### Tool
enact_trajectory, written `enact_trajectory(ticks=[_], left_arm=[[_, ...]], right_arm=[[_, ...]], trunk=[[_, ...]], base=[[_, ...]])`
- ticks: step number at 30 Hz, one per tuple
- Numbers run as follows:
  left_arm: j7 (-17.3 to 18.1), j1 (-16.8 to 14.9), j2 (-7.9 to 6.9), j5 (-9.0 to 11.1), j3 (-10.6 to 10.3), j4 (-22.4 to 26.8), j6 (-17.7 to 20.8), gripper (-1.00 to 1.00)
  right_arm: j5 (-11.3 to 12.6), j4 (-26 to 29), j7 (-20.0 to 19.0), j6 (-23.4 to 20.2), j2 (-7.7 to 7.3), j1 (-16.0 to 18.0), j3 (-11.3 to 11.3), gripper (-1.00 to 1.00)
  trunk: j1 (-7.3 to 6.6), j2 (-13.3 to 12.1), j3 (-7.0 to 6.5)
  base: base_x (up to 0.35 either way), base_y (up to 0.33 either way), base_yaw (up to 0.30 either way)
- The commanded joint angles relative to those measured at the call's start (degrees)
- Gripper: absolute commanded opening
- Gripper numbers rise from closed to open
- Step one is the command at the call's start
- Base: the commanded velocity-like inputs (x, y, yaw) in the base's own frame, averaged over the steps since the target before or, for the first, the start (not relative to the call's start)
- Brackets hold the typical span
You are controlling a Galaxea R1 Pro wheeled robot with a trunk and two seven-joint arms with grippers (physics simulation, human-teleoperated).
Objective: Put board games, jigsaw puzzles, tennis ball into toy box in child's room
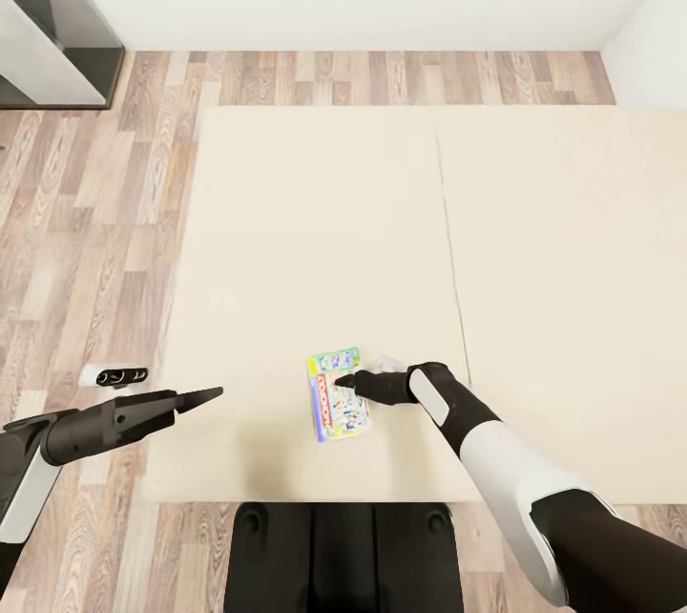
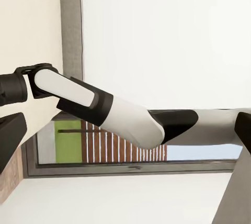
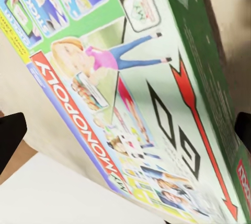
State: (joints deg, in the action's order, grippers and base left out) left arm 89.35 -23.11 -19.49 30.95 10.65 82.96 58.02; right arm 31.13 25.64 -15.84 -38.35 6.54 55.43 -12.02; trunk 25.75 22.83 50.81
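Note:
A colourful Monopoly board game [image 1: 339,408] is held above the cream bed [image 1: 315,231], near its front edge. My right gripper [image 1: 345,382] holds the box's right side. In the right wrist view the lid [image 3: 130,103] spans the space between the two black fingers [image 3: 10,135], which stand wide apart. My left gripper [image 1: 205,397] hangs open over the bed's left edge, well to the left of the box, holding nothing. The toy box, puzzles and tennis ball are out of view.
Wood floor [image 1: 86,241] runs along the bed's left side, with a small white object [image 1: 113,374] on it near my left arm. A dark shelf unit [image 1: 57,31] stands at the back left against the white wall. The left wrist view looks across at my right arm [image 2: 104,111] and a window.

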Motion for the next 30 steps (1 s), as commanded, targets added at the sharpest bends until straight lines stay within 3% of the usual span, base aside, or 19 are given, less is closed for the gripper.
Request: enact_trajectory(ticks=[1, 30], left_arm=[[0.2, 0.0, -0.02, 0.0, 0.0, 0.0, 0.6, 1.00], [0.3, 0.0, -0.02, 0.1, 0.1, 0.0, 0.6, 1.00]], right_arm=[[-0.1, 0.0, -0.2, -0.2, -0.02, 0.0, -0.1, 1.00], [-0.1, 0.0, -0.2, -0.2, 0.05, 0.0, -0.1, 1.00]], trunk=[[0.03, 0.1, 0.06], [0.03, 0.1, 0.06]], base=[[0.000, 0.120, 0.000], [0.000, 0.078, 0.000]])
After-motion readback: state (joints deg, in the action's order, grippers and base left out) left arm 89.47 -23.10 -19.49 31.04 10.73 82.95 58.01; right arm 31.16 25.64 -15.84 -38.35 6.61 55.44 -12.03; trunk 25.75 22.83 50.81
